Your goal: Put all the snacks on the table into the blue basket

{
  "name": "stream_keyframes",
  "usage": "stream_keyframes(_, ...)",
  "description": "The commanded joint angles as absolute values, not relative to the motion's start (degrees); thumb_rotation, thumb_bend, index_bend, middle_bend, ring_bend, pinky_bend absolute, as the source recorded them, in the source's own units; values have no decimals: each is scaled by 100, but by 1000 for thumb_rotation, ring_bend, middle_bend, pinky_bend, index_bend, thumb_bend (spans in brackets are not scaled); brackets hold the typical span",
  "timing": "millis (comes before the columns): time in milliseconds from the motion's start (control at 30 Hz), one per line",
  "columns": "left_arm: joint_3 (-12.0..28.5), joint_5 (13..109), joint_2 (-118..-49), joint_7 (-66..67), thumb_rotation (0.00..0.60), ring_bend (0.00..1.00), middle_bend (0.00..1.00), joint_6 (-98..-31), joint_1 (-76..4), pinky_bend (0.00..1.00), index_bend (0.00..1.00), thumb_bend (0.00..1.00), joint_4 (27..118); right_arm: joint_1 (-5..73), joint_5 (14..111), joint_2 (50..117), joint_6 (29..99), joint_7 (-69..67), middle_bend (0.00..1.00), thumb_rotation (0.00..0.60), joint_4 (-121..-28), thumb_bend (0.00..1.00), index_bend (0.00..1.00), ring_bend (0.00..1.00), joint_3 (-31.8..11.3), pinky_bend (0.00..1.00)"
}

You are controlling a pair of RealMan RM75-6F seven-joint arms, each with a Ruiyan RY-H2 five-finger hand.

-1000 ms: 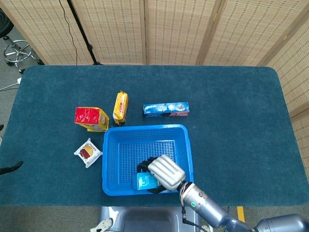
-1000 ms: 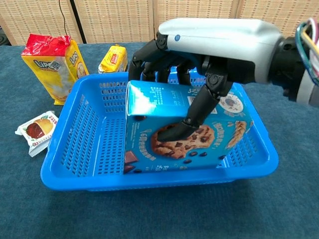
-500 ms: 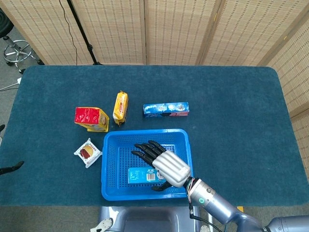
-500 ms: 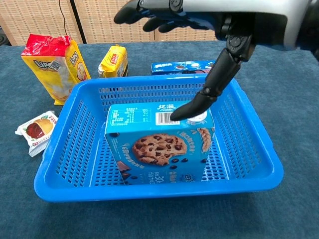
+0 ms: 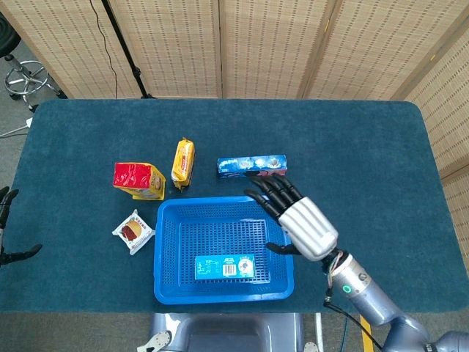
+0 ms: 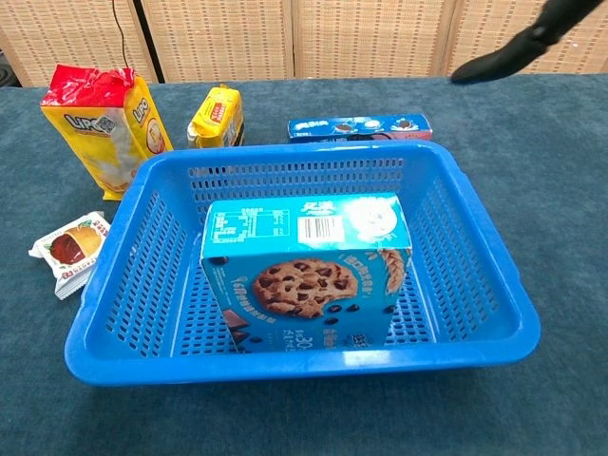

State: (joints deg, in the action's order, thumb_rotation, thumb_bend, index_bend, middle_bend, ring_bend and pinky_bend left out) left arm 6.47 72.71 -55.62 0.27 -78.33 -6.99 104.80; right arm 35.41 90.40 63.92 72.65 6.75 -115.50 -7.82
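Hovering above the blue perforated plastic basket [image 5: 167, 249], the right hand [image 5: 297, 218] holds nothing, fingers spread wide; the teal cardboard cookie box [image 6: 309, 271] rests inside.

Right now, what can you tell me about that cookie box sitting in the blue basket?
The cookie box is a teal cardboard carton printed with a chocolate-chip cookie on its front face and a barcode and nutrition table on its top face. It looks closed and undamaged. It stands on a long side on the floor of the blue basket, near the front wall. Nothing holds it: the right hand hovers open above the basket's right rim.
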Motion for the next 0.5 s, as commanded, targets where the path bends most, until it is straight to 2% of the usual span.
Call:
stream_keyframes(33, 541, 7599, -5775, -315, 600, 0, 0, -7450, -914, 0, 0, 0, 9992, 2960, 9537, 5859, 7828, 16, 0, 600, -10976, 0, 0, 0, -437, 9)
stream_keyframes(300, 110, 9024, -6317, -1544, 600, 0, 0, -6879, -1464, 0, 0, 0, 8468, 2164, 9779, 5431, 8154, -647, 0, 600, -10201, 0, 0, 0, 326, 1)
stream_keyframes(500, -206, 10003, -6824, -1971, 600, 0, 0, -6897, -1874, 0, 0, 0, 7524, 1729, 9649, 5423, 8410, -921, 0, 600, -10058, 0, 0, 0, 510, 1)
